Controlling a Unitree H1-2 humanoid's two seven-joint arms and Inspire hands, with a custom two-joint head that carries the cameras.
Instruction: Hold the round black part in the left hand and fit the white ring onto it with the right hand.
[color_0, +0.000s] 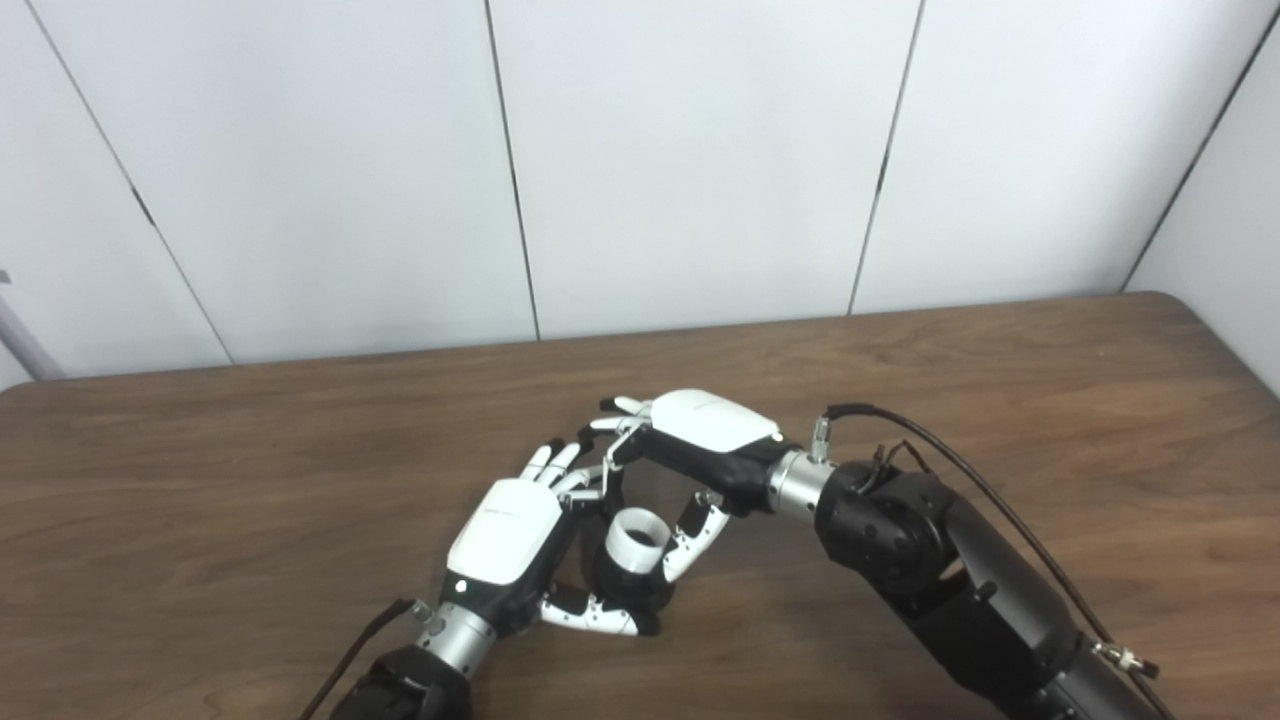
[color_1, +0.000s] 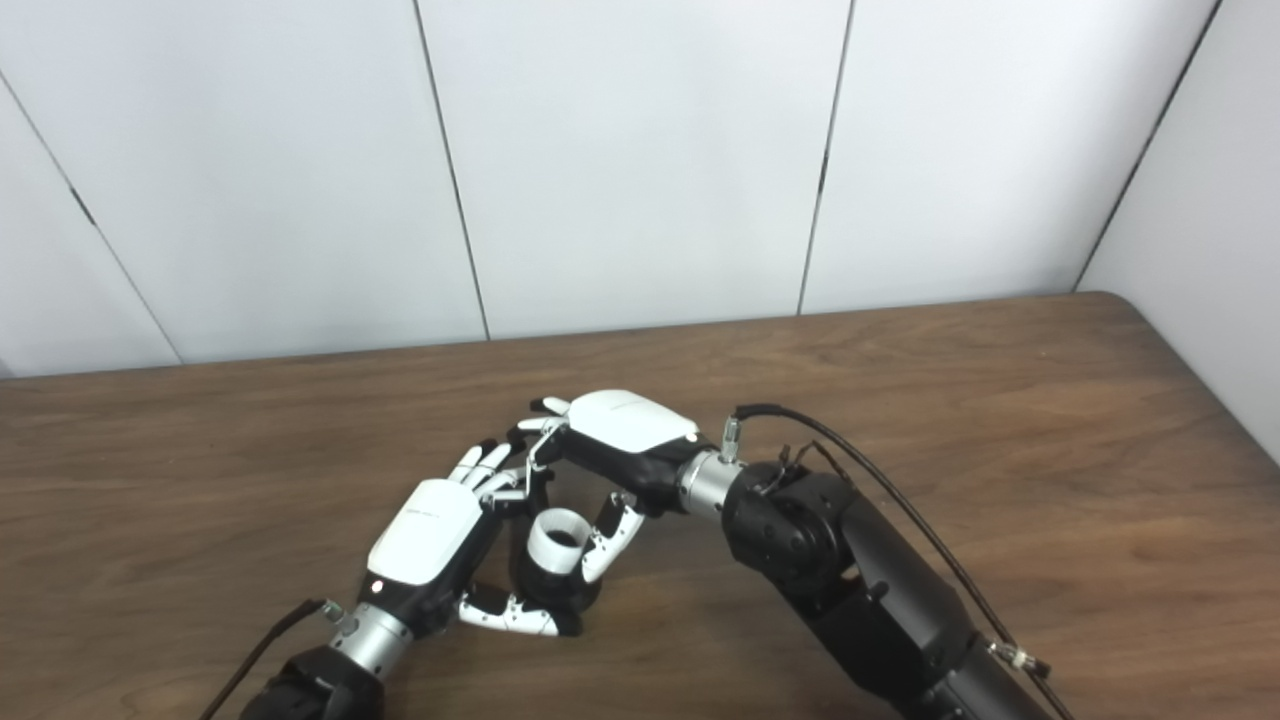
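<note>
My left hand (color_0: 510, 540) is low at the table's middle, shut on the round black part (color_0: 632, 592); its thumb lies under the part's near side. The white ring (color_0: 637, 540) sits upright on top of the black part, its hollow mouth facing up. My right hand (color_0: 700, 430) reaches in from the right, above and behind the ring. Its thumb presses the ring's right wall and its fingers (color_0: 612, 470) curl down at the ring's far left side, so it is shut on the ring. The ring and the hands hide most of the black part.
A brown wooden table (color_0: 1000, 400) stretches wide to both sides, with white wall panels behind it. A black cable (color_0: 960, 460) loops over my right forearm. The table's right corner lies at the far right.
</note>
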